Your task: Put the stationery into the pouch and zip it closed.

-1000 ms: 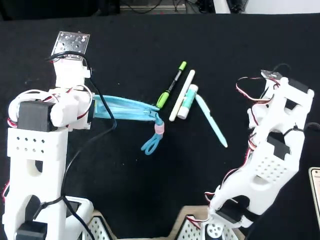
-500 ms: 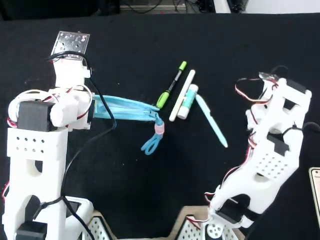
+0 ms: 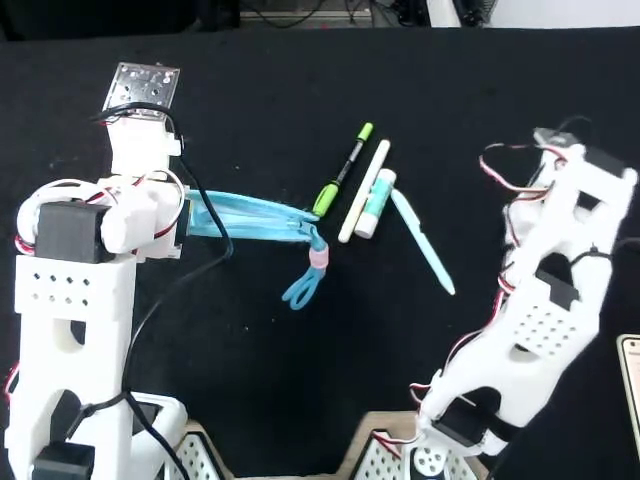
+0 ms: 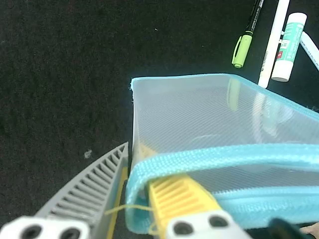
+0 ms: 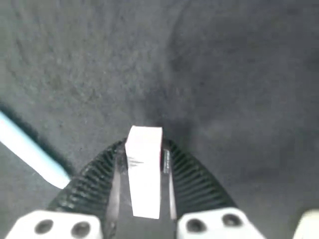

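A light-blue mesh pouch (image 3: 250, 215) lies left of centre, its mouth edge pinched by my left gripper (image 4: 133, 154): the yellow finger is inside, the grey finger (image 4: 99, 184) outside. Its zipper pull loop (image 3: 303, 285) trails toward the front. Right of the pouch lie a green pen (image 3: 341, 172), a white pen (image 3: 363, 190), a glue stick (image 3: 376, 202) and a light-blue pen (image 3: 423, 242). My right gripper (image 5: 143, 145) hangs just above the black mat, shut on a small white eraser (image 5: 144, 174), with the light-blue pen's end (image 5: 30, 152) close beside it.
The black mat (image 3: 300, 380) covers the whole table. The right arm's white body (image 3: 545, 300) stands at the right, the left arm's body (image 3: 70, 300) at the left. A pale flat object (image 3: 631, 370) pokes in at the right edge.
The right arm's wrist has shifted a little to the right and toward the back. The left arm, pouch and pens have stayed put.
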`<action>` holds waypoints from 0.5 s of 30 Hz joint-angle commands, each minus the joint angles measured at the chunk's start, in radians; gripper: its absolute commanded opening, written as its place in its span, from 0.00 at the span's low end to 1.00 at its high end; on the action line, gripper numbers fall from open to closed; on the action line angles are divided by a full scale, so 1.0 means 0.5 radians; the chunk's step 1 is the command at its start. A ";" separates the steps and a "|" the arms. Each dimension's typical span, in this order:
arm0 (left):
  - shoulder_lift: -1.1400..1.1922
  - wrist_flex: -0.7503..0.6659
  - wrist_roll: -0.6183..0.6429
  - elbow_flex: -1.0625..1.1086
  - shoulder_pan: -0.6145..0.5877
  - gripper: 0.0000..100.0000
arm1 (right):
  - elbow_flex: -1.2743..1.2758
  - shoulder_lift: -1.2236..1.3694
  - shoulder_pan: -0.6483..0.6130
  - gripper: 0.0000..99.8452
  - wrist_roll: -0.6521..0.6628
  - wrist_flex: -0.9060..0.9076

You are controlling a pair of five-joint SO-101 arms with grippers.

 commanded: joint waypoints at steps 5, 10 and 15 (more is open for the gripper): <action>0.028 -0.015 0.009 -0.008 -0.008 0.03 | -0.087 -0.674 0.052 0.01 -0.031 0.341; 0.028 -0.015 0.009 -0.008 -0.008 0.03 | 0.152 -1.306 -0.037 0.01 -0.031 0.359; 0.028 -0.015 0.018 -0.011 -0.008 0.03 | 0.397 -2.051 -0.408 0.01 -0.209 0.359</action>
